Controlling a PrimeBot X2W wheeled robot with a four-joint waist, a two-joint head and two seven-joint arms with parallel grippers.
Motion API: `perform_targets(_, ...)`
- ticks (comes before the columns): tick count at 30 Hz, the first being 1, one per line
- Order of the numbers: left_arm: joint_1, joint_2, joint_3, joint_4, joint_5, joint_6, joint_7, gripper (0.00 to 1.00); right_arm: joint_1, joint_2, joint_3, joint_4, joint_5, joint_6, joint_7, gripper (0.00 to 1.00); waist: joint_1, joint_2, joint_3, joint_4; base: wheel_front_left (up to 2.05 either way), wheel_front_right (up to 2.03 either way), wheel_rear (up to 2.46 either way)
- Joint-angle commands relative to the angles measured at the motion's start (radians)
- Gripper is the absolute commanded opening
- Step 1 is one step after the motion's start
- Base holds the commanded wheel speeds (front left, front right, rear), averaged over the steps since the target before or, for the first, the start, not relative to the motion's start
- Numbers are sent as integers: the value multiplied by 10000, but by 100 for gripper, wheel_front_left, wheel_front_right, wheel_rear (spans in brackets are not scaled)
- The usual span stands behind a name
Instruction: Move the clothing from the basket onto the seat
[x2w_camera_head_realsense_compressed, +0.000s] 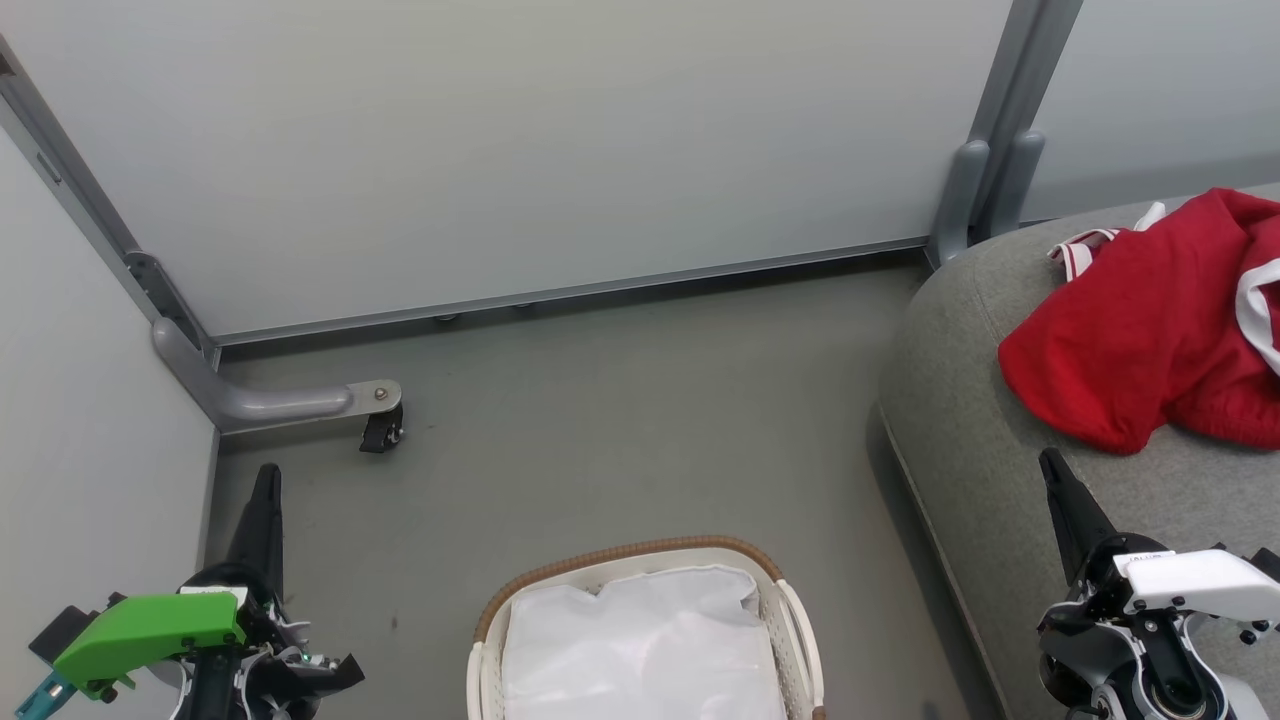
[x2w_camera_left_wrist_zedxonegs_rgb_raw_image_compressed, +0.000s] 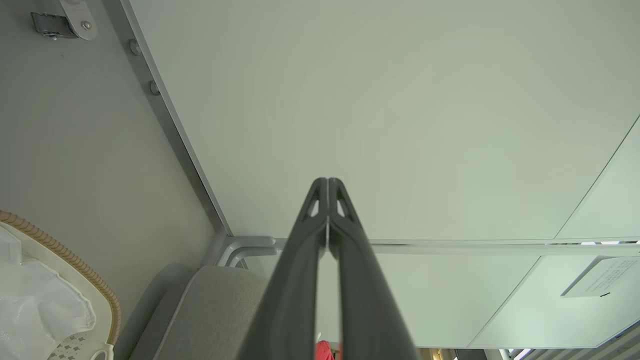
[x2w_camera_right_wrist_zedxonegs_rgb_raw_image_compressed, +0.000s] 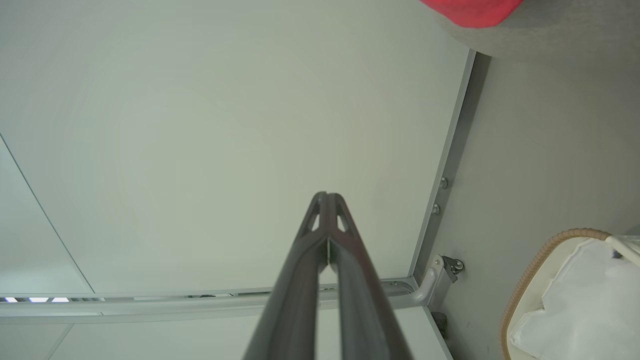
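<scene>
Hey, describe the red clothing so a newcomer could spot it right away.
Find the large grey sofa on the right. Crumpled clothing lies on top of it. It is bright red with white trim, unlike the plain white liner in the floor basket.

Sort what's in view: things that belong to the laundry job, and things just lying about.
Job: red clothing, lying on the grey seat; white basket, with its cloth liner.
Lying about: partition panels; caster wheel; floor.
</scene>
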Motion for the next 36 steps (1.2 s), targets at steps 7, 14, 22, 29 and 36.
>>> perform_targets(7,-102,37,28,-13,13,-23,43,0,-81,-61,-17,-40,36,-3,30,0,0,0,0,0,0,0,0)
perform_targets(14,-102,37,28,-13,14,-23,43,0,-81,-61,-17,-40,37,-3,30,0,0,0,0,0,0,0,0)
perform_targets(22,-102,36,28,-13,14,-23,43,0,-81,-59,-17,-40,37,-3,30,0,0,0,0,0,0,0,0)
perform_targets(29,-102,36,28,-13,13,-23,43,0,-81,-59,-16,-40,37,-3,30,0,0,0,0,0,0,0,0)
perform_targets(36,-102,36,26,-13,11,-23,41,0,-81,-59,-16,-40,37,-3,30,0,0,0,0,0,0,0,0)
